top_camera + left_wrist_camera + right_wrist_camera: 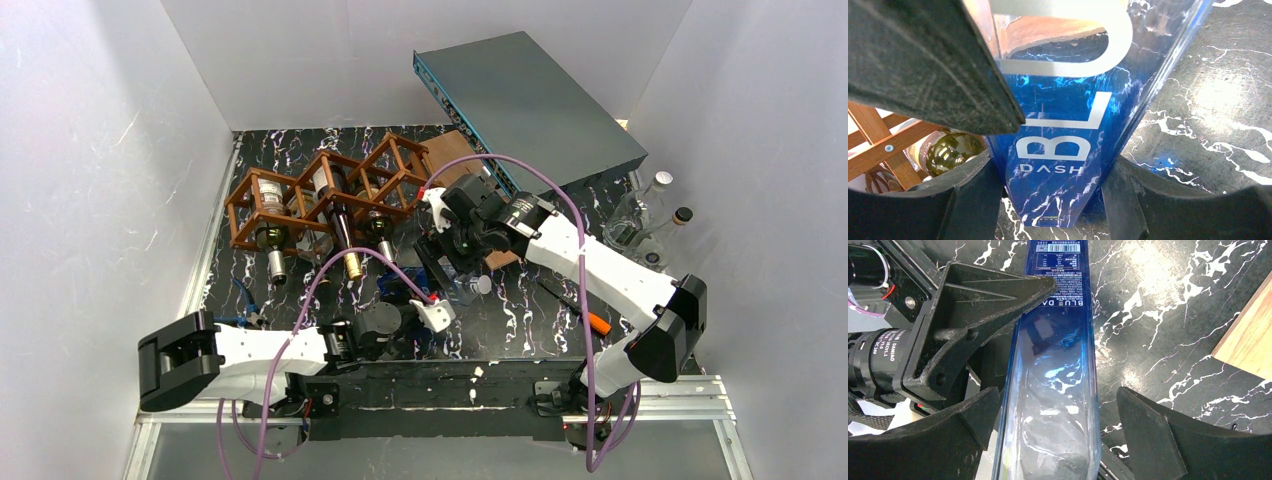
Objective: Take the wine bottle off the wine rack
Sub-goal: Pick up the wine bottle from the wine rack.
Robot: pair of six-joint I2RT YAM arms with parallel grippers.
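Observation:
The reddish-brown wine rack [320, 195] stands at the back left with several bottles lying in its cells. Its bars [878, 145] and a green bottle [950, 152] show at the left of the left wrist view. The wine bottle [428, 273], blue glass lettered BLUE DASH, is off the rack, low over the black marble table between both arms. My left gripper [412, 300] [1053, 170] is shut on this bottle [1063, 130], with fingers pressed on both sides. My right gripper [452, 252] [1057, 395] straddles the bottle [1055, 365] and is open, with a gap on its right side.
A flat grey-teal box [530, 100] leans at the back right over a brown wooden board [455, 150]. Clear glass bottles [645, 215] stand by the right wall. An orange-handled tool [585, 310] lies near the right arm. White walls close in on both sides.

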